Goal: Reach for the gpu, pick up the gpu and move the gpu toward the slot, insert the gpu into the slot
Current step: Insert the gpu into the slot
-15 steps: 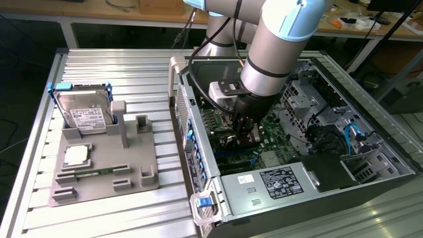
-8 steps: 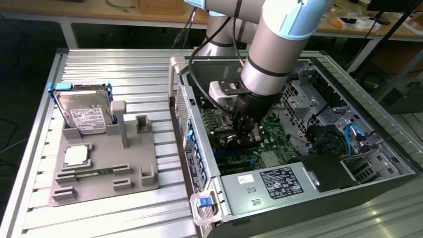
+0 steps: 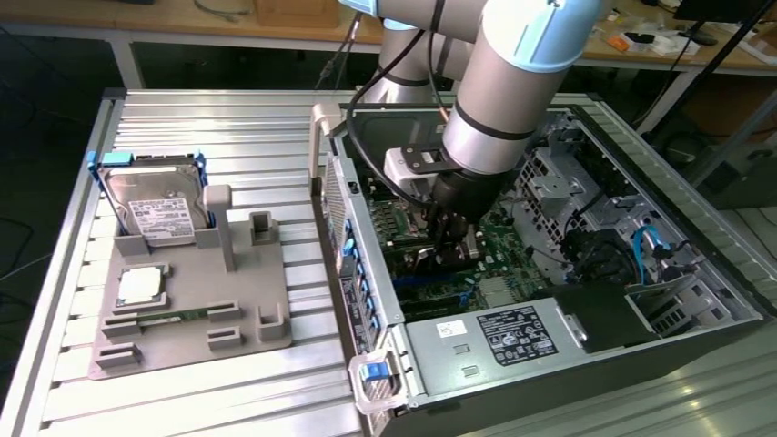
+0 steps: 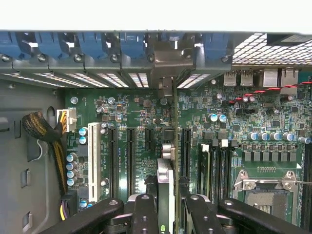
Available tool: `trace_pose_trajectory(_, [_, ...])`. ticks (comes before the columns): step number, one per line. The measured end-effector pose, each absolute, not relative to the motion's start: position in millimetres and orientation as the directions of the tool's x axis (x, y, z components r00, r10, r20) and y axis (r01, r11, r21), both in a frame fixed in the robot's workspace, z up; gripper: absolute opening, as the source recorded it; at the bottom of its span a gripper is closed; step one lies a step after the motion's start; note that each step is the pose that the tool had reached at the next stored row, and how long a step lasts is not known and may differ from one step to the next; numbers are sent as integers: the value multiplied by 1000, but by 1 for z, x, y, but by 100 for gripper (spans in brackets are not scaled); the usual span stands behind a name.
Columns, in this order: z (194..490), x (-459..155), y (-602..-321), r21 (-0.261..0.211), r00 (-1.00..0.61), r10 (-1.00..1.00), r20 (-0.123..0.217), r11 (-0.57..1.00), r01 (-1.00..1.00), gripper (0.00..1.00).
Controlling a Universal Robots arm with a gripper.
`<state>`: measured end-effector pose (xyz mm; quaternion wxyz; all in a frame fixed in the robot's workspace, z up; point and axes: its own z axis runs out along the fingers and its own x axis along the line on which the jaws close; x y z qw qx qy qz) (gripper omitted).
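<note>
gripper (image 4: 168,214): we see it pinching the gpu (image 4: 166,178) edge-on
where: inside the computer case (image 3: 661,177), over the motherboard (image 4: 131,109)
done: reach, pick-up, carry, we judge
left: the final push home, seemingly

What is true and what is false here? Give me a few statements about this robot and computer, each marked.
1. The gripper grips the gpu edge-on inside the computer case. True.
2. The hard drive lies inside the case. False: it stands on the gray fixture outside, at the exterior view's left.
3. The green motherboard lies exposed under the gripper. True.
4. The gripper holds the memory stick. False: it lies on the fixture.
</note>
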<state>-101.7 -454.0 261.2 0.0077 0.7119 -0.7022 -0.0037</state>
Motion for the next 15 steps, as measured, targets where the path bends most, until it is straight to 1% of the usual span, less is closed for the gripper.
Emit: trace_pose_trajectory(15, [261,-102,-455,16,4,-1000,5,-4,-1000,27])
